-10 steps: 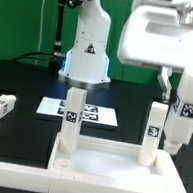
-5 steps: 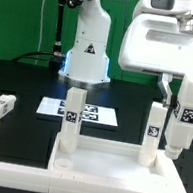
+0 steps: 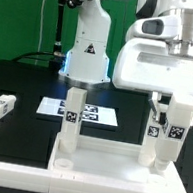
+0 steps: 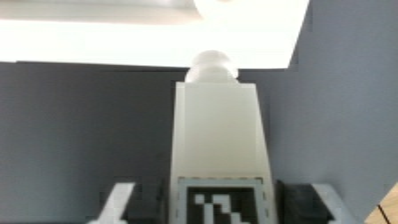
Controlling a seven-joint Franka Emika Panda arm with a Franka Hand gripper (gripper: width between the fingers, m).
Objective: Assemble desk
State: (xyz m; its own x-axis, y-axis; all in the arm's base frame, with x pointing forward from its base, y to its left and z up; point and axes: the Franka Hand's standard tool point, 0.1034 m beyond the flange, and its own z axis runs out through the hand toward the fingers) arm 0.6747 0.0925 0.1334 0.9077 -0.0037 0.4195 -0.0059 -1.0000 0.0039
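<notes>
- The gripper point(image 3: 172, 119) has its jaws pinching the held leg point(image 4: 219, 120) by its sides, upright.
- Just beside the jaws, a second leg point(image 3: 151, 139) stands on the desk top point(image 3: 107, 147), which lies below them.
- Farther from the jaws, a third leg point(image 3: 71, 116) stands upright.

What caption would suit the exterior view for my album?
The gripper holds a white leg over the desk top, beside two upright legs.

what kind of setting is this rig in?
Likely a robotics lab bench: fixed arm base, black table with a marker board, tag-bearing white desk leg.
</notes>
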